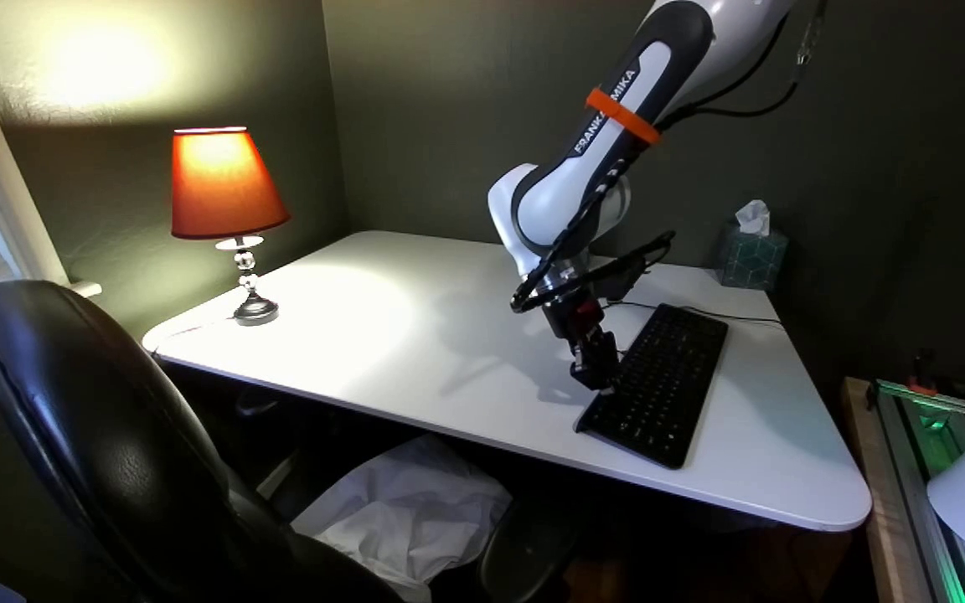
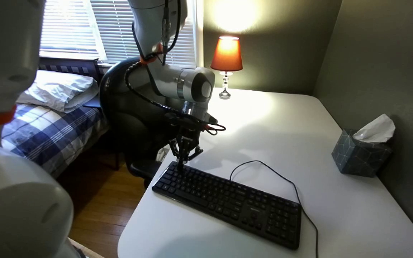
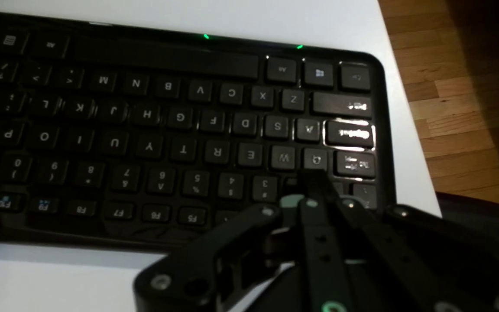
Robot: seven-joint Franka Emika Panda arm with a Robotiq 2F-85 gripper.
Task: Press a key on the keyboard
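Closest in an exterior view, a large pale robot part (image 2: 20, 211) with an orange band takes up the left side. Next, the black keyboard (image 2: 228, 205) lies flat and at a slant on the white counter (image 2: 339, 218), its left end there close to the counter's edge. A thin dark cable (image 2: 294, 185) leaves its back edge and curves past its right end. Behind that stands a patterned grey tissue box (image 2: 360, 156), a white tissue (image 2: 376, 129) poking up. Over the keyboard's far left end the end effector (image 2: 180, 166) points down with its fingers (image 3: 317, 236) together; in the wrist view they cover part of the number row just beside the Q key (image 3: 315, 158), and I cannot tell whether they touch a key. Past the counter's edge is a black chair (image 2: 120, 111), then a bed (image 2: 56, 130) with a plaid cover and white pillow (image 2: 57, 89). Farthest, a lit lamp (image 2: 227, 57) with an orange-red shade stands upright on the counter, near a window (image 2: 72, 28) with blinds.
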